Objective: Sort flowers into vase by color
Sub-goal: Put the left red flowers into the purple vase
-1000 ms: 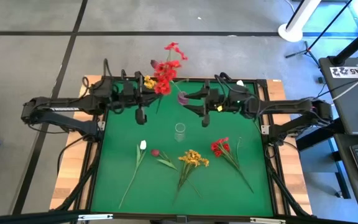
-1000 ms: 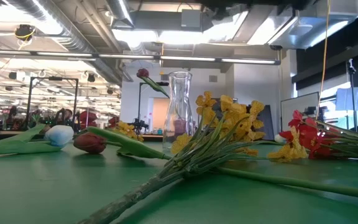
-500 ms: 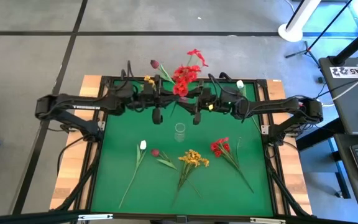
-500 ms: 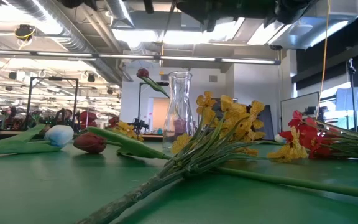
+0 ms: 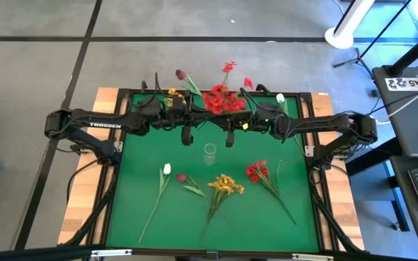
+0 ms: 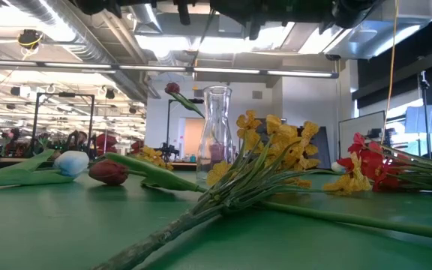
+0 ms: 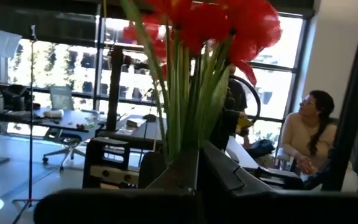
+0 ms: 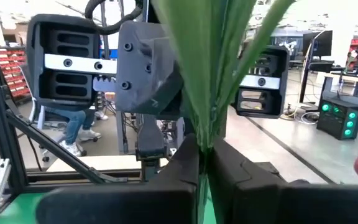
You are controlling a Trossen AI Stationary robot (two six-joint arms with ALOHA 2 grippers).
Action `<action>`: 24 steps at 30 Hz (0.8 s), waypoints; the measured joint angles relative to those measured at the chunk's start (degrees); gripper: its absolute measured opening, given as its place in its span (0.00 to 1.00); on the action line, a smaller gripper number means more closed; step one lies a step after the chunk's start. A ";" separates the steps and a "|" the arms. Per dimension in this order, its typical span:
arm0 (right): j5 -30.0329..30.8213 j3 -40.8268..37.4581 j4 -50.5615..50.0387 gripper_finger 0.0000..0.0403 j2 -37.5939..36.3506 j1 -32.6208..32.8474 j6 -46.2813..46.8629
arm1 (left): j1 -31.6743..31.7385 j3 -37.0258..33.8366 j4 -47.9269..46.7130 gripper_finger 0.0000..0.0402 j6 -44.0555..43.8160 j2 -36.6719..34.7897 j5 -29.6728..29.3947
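A bunch of red flowers (image 5: 220, 99) stands upright in the air over the table's far middle, blossoms up. My left gripper (image 5: 205, 112) and my right gripper (image 5: 228, 114) meet at the bunch from either side, and both are shut on its green stems. Nearer, an empty glass vase (image 5: 210, 153) stands on the green mat. Beyond it toward the near edge lie a white bud (image 5: 167, 169), a maroon tulip (image 5: 181, 177), a yellow cluster (image 5: 226, 185) and another red cluster (image 5: 256, 171), all flat on their stems. My left gripper pinches the bunch's green stems (image 7: 180, 140) between its two fingers (image 7: 224, 177). It comes about level from the table's left, across the stems. The bunch stands upright, lifted clear, with its red blossoms (image 7: 219, 25) above the fingers. My right gripper pinches the same bundle of stems (image 8: 205, 127) between its two fingers (image 8: 178, 168). It comes about level from the table's right, across the stems and facing the left gripper (image 8: 146, 78). The stems fan out upward from the hold, clear of the table.
At the table's far edge, behind the arms, a maroon tulip (image 5: 181, 74), a yellow bloom (image 5: 173, 93) and a white bud (image 5: 280, 98) stick up. The mat between the vase and the arms is bare green (image 5: 151, 148). A person (image 7: 303, 140) sits in the room beyond.
My left gripper has carried the red bunch toward the table's right and a little down, rolling it somewhat, and is still moving slowly. My right gripper has sunk slightly to meet the stems and has shut on them.
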 joint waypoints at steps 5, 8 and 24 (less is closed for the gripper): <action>1.10 0.01 -1.70 0.04 -0.44 -0.04 -0.23 | -0.35 -0.02 -3.99 0.07 -0.24 -1.70 -1.74; 2.50 0.01 -3.35 0.02 -1.79 -0.01 -2.06 | -0.89 -0.02 -7.61 0.17 -0.02 -4.16 -2.00; 6.14 -0.01 -13.79 0.01 -5.70 -9.57 -4.71 | -3.54 -0.05 -37.36 0.43 7.69 -22.20 -20.08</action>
